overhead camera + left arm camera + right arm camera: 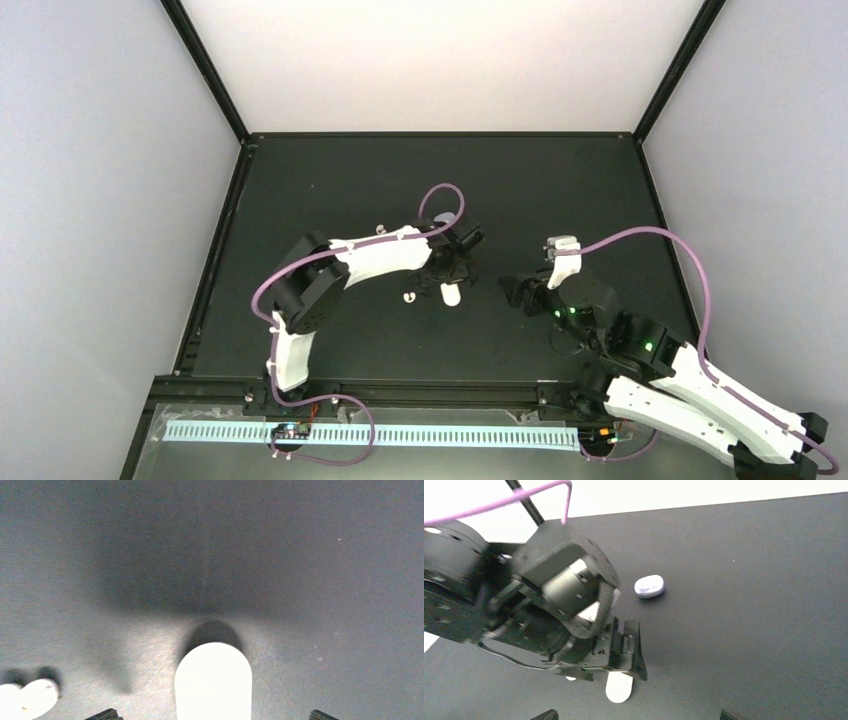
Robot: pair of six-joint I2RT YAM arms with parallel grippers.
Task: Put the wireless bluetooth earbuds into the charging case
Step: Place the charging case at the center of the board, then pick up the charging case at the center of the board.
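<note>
Left tool [450,275] hovers over white case [451,294] mid-table [330,180], white earbud [408,297] just beside it, right tool [515,290] nearby | left wrist: jaws wide apart, case between them untouched, white earbud at lower left | right wrist: own jaws apart, empty; lilac case [649,586] beyond | earbud looks light, slick, tiny: I'd pinch gently across its body.

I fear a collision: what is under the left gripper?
A white rounded case lies on the table below the open left gripper, between its fingertips and touching neither. The case's near end is cropped, and whether any buds are inside cannot be seen.
</note>
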